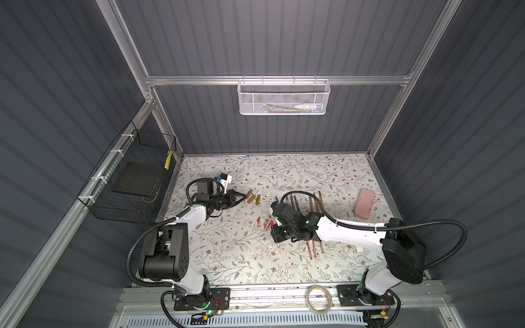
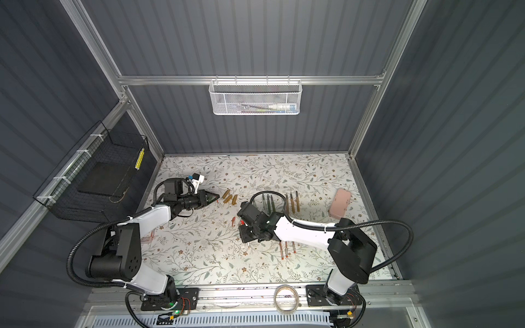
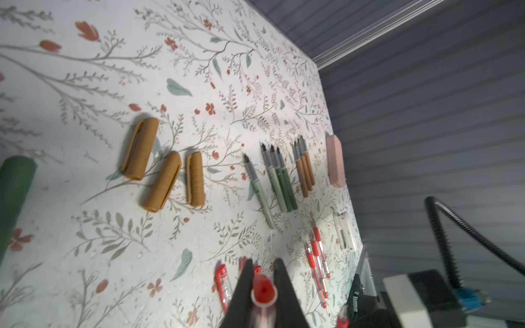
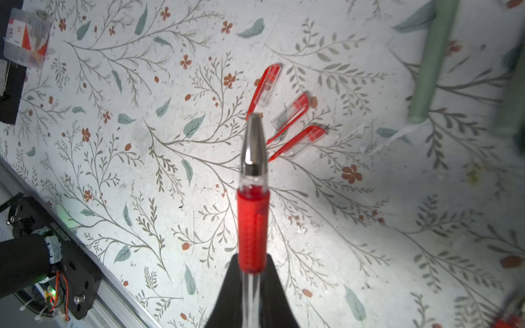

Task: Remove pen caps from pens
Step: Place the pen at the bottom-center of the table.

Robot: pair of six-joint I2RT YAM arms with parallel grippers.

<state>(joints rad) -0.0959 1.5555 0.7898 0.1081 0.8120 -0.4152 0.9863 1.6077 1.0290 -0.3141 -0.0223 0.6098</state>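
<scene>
My left gripper [image 3: 262, 279] is shut on a red pen cap [image 3: 264, 289], seen end-on between the jaws; in a top view it [image 1: 241, 198] points at three gold-brown pen caps [image 1: 253, 198] lying close ahead. My right gripper [image 4: 252, 265] is shut on a clear pen [image 4: 252, 215] with a red band. That pen is uncapped, and its silver tip points at three red caps [image 4: 292, 110] on the mat. Uncapped green pens [image 3: 279, 181], gold-brown pens [image 3: 304, 167] and red-banded pens [image 3: 318, 264] lie in rows beyond.
A pink case [image 1: 362, 204] lies at the mat's right side, with a white flat bar [image 3: 345, 231] near it. A tape roll [image 1: 318, 298] sits on the front rail. A black wire basket [image 1: 133, 181] hangs on the left wall and a white mesh basket [image 1: 284, 98] on the back.
</scene>
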